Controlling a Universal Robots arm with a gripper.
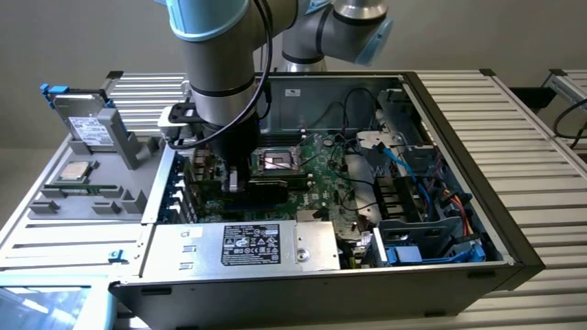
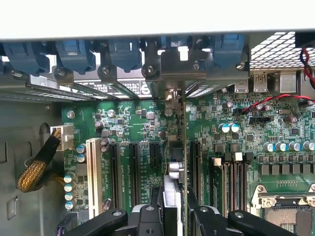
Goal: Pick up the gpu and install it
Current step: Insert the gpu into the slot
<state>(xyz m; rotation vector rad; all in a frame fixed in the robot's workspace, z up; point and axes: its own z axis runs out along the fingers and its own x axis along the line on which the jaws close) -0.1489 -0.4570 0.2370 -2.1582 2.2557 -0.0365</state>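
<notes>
My gripper (image 1: 234,177) is low inside the open computer case, over the expansion slots at the motherboard's (image 1: 317,161) side nearest the exterior view's left. In the wrist view the gripper (image 2: 174,219) is shut on the gpu (image 2: 173,167), seen edge-on as a thin upright card. The card's silver end bracket (image 2: 170,96) meets the rear slot openings. It stands in line with a slot between two long black slots (image 2: 133,172), on the green motherboard (image 2: 128,120). Whether its edge is seated I cannot tell.
Blue slot latches (image 2: 123,51) line the case's rear wall. A yellow braided cable (image 2: 37,167) lies beside the board. The CPU socket (image 1: 275,161) and power supply (image 1: 247,246) flank my gripper. Cables (image 1: 403,165) fill the case's right side. A hard drive (image 1: 92,127) stands on the grey tray (image 1: 55,206).
</notes>
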